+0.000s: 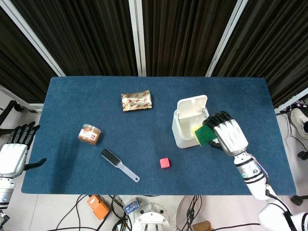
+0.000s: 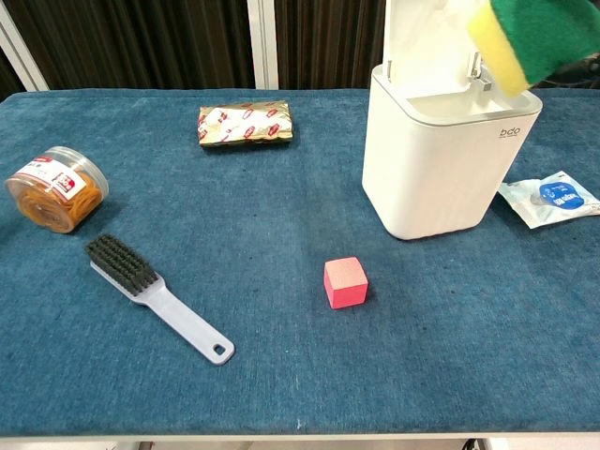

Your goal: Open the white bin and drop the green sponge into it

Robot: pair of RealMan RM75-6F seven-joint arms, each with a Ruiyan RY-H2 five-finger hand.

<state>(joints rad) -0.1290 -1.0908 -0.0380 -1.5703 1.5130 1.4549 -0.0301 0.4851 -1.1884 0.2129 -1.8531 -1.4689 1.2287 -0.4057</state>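
The white bin [image 1: 183,131] [image 2: 441,169] stands right of the table's middle with its lid [image 1: 193,106] tipped up and open. My right hand [image 1: 227,135] holds the green sponge [image 1: 204,134] [image 2: 534,39], yellow layer toward the bin, in the air over the bin's right rim. In the chest view the sponge shows at the top right; of the hand itself only a dark finger shows, below the sponge at the right edge. My left hand [image 1: 17,144] hangs open off the table's left edge, holding nothing.
A pink cube [image 1: 164,162] lies in front of the bin. A grey brush [image 1: 118,164], an orange-filled jar [image 1: 89,134] and a foil packet [image 1: 136,101] lie to the left. A blue-and-white sachet [image 2: 551,199] lies right of the bin.
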